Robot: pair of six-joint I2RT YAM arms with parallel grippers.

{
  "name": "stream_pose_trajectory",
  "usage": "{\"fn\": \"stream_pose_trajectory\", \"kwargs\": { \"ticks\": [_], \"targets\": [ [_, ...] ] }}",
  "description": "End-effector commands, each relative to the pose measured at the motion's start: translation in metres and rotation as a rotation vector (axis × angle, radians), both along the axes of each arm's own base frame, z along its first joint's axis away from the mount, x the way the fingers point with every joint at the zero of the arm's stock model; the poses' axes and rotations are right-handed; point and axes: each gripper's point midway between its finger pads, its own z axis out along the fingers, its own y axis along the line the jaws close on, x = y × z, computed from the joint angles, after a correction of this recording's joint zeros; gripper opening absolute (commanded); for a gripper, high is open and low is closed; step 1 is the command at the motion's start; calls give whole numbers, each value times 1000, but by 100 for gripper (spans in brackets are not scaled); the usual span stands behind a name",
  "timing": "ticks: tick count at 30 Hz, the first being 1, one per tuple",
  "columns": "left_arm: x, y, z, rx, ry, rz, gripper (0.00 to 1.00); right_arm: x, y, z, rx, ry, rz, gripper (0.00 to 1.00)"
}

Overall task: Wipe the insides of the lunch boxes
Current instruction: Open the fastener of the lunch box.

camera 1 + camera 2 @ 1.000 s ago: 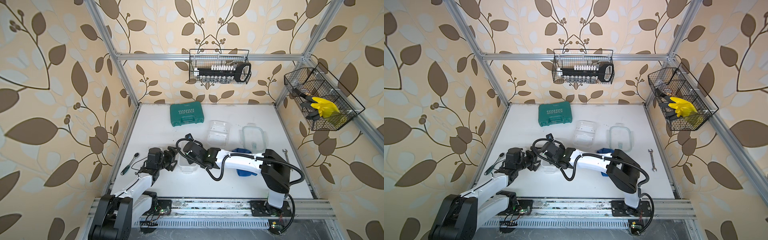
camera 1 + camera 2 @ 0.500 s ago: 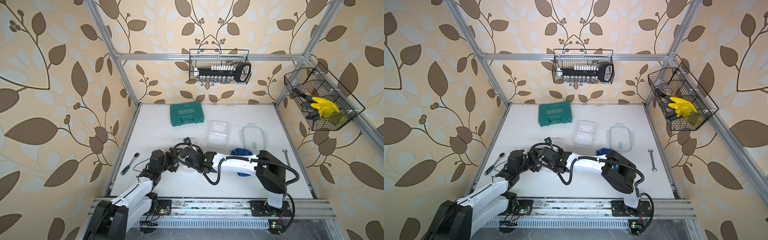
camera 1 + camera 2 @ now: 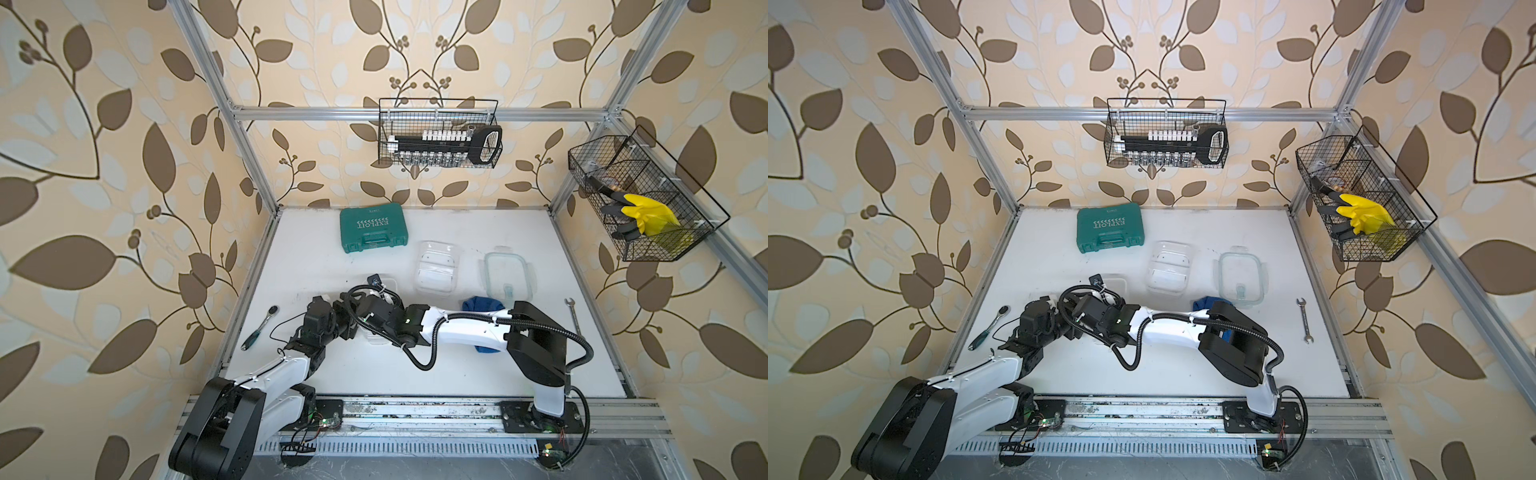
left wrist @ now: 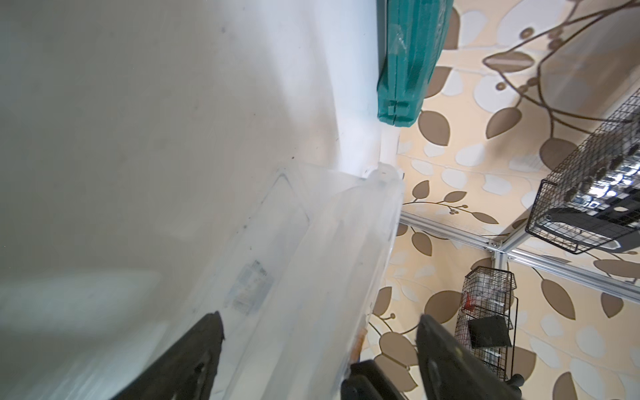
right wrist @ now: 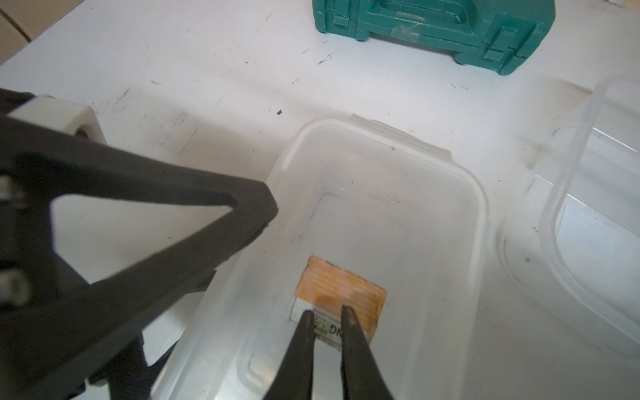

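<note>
Little of the wiping looked done. One tub (image 5: pixel 381 225) stood lidded on the table (image 3: pixel 374 374), toward its front left, between the two arms, with an orange sticker (image 5: pixel 341 294) on its lid. The right gripper (image 5: pixel 327 313) pointed down at the lid, fingers pinched nearly together on nothing (no cloth in them). The left gripper (image 4: pixel 318 315) was spread wide at the tub's corner; whether it pressed the wall could not be told.

The cloth (image 3: pixel 484 304) lay apart to the right, partly under the right arm, so in my judgement it had to be fetched before any wiping. A second clear box (image 3: pixel 438 266) lay just beside the tub, and a green-rimmed one (image 3: pixel 509 274) lay beyond it; whether lid alone or closed box, I could not tell.

The case (image 3: pixel 372 230), ratchet (image 3: pixel 259 328) and wrench (image 3: pixel 574 320) stood clear. Both grippers crowding one tub seemed the main hindrance.
</note>
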Motion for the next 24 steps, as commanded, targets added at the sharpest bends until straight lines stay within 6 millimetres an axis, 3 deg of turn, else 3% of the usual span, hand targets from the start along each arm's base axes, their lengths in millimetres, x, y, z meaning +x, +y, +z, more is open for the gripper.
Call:
{"fn": "stream_pose_trajectory", "kwargs": {
  "ticks": [1,14,24],
  "targets": [
    [6,-2,18,4,-115,4,88,-16,-23,-56,-162,117,-6,16],
    [5,-11,13,72,-185,-6,87,-17,-31,-76,-182,152,-49,10],
    [20,-21,12,63,-262,-14,73,-15,-38,-86,-142,203,-100,8]
  ]
}}
